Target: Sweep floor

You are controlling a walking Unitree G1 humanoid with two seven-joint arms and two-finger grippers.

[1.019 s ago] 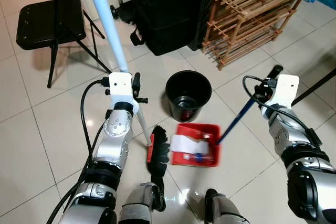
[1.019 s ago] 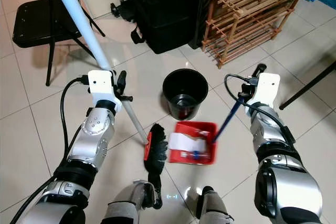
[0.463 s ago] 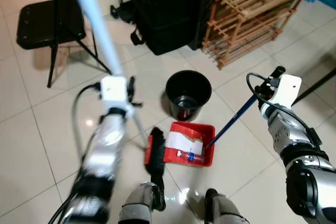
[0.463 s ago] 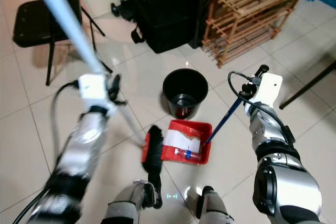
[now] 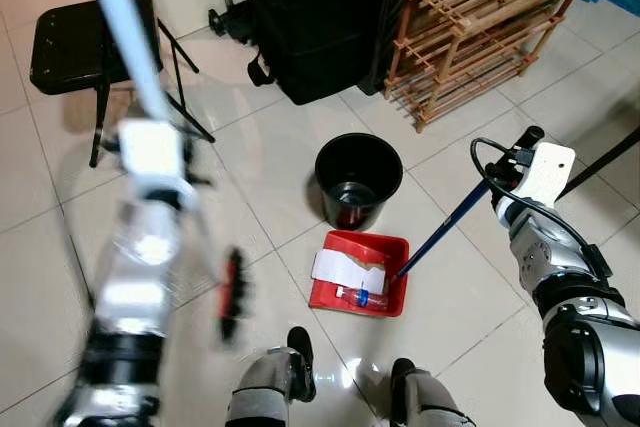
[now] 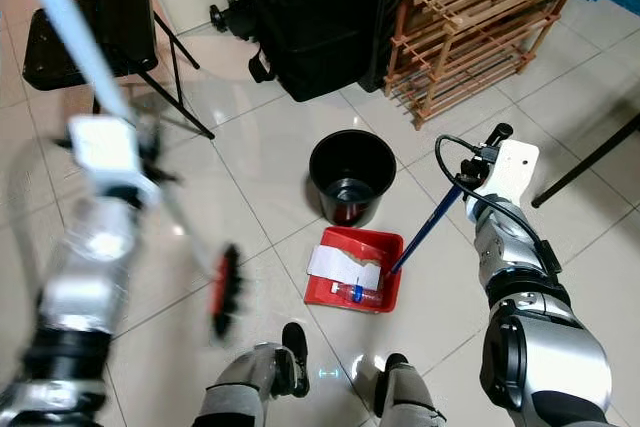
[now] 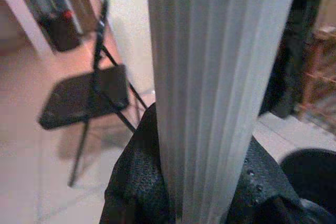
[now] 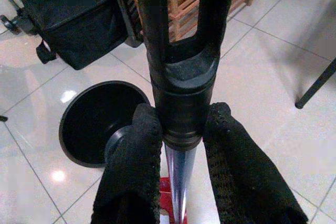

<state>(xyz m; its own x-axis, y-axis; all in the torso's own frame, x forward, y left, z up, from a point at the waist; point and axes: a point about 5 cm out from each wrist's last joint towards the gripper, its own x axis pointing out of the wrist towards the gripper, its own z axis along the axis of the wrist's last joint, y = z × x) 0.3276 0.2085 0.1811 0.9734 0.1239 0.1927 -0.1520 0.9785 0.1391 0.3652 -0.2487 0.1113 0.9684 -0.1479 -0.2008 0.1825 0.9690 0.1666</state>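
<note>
The right gripper is clamped on the dark end of the dustpan handle, its two black fingers pressing that handle from either side; in the head views this gripper sits at the robot's right, raised above the tiled floor. From it the blue handle slants down and toward the robot's left to the red dustpan, which rests flat on the tiles just in front of the robot's feet. Inside the pan lie a white piece of paper and a small bottle-like item. The left gripper is closed around the pale broom pole, which runs up and away past the black folding chair. The left arm is smeared with motion blur, and the red-and-black broom head is a blurred streak near the floor on the robot's left, well apart from the dustpan. Just beyond the dustpan stands a black bucket. Farther back are a black bag and a wooden rack.
</note>
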